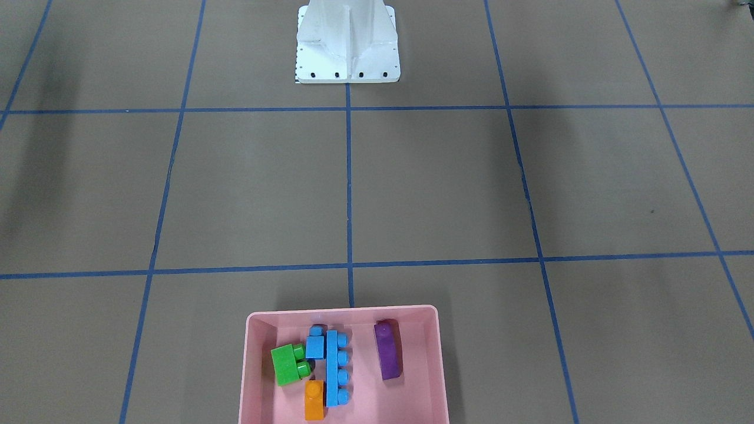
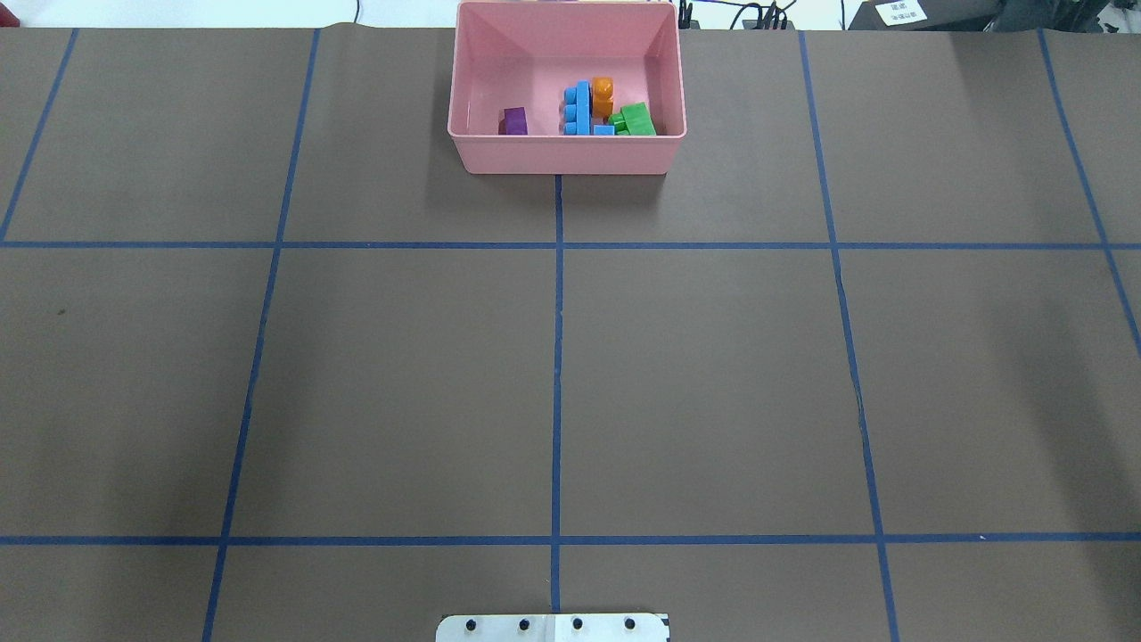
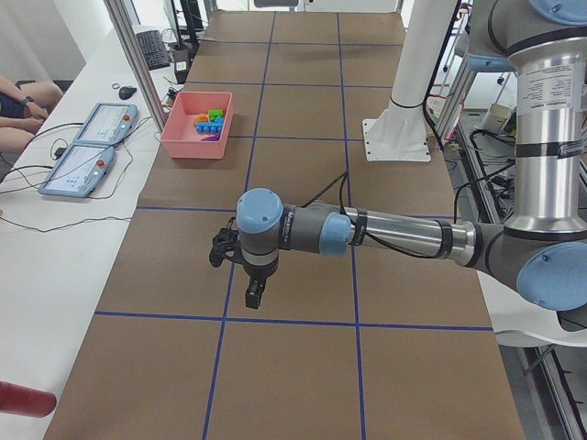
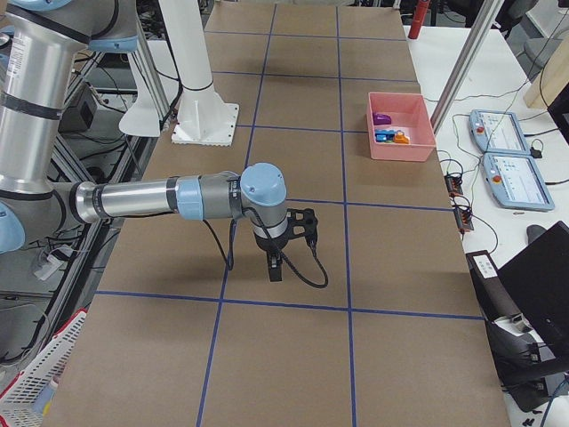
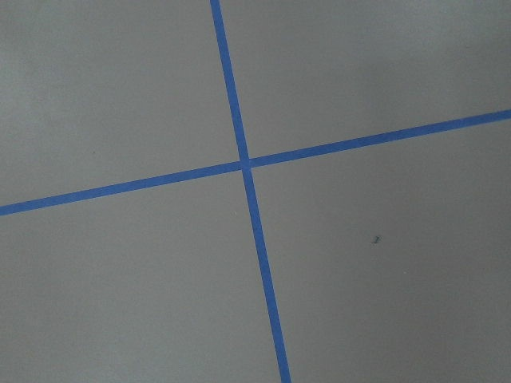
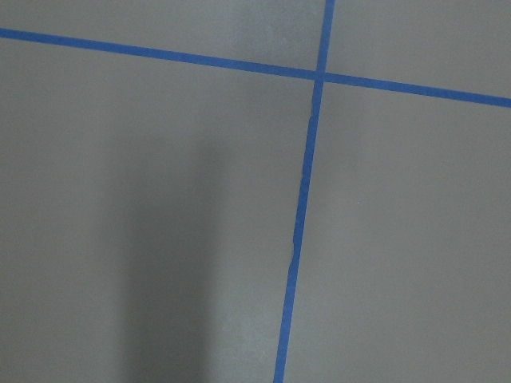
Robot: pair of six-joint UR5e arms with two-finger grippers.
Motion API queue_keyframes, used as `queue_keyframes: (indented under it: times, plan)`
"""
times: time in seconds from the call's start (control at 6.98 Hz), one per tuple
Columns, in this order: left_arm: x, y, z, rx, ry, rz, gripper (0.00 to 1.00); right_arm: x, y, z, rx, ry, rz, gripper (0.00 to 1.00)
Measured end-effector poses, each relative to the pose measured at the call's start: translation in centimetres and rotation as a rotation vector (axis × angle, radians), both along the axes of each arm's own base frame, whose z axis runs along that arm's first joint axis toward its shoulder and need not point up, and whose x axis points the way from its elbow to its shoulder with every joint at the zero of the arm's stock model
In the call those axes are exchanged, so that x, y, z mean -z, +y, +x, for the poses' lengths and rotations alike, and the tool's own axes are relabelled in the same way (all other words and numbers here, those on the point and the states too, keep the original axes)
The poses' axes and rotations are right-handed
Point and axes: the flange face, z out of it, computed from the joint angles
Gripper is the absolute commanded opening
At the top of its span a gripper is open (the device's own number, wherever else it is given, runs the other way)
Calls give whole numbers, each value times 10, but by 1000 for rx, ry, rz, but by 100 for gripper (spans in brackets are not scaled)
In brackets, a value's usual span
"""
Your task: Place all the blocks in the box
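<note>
The pink box (image 1: 341, 311) stands at the table's far edge from the robot and holds all five blocks. These are the green one (image 1: 287, 364), the small blue one (image 1: 315, 347), the long blue one (image 1: 333, 368), the orange one (image 1: 314, 400) and the purple one (image 1: 387, 350). The box also shows in the overhead view (image 2: 562, 152). My left gripper (image 3: 252, 293) shows only in the exterior left view, pointing down over bare table far from the box. My right gripper (image 4: 274, 267) shows only in the exterior right view, likewise. I cannot tell whether either is open or shut.
The white robot base (image 1: 347, 41) stands at the table's near edge. Blue tape lines (image 2: 557, 357) divide the brown table into squares. Two teach pendants (image 3: 87, 151) lie on a side table beyond the box, with a seated person's arm (image 3: 23, 96) beside them.
</note>
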Motion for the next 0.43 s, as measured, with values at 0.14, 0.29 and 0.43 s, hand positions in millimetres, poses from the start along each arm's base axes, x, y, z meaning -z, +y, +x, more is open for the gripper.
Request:
queue_keyframes:
  times: [0.14, 0.29, 0.43]
  plan:
    - [2, 0, 0, 2, -2, 2, 100, 0, 0, 0, 0, 0, -1, 100]
    - [2, 1, 0, 3, -3, 2, 100, 0, 0, 0, 0, -2, -1, 100]
    - [1, 1, 0, 4, -4, 0, 100, 0, 0, 0, 0, -4, -1, 100]
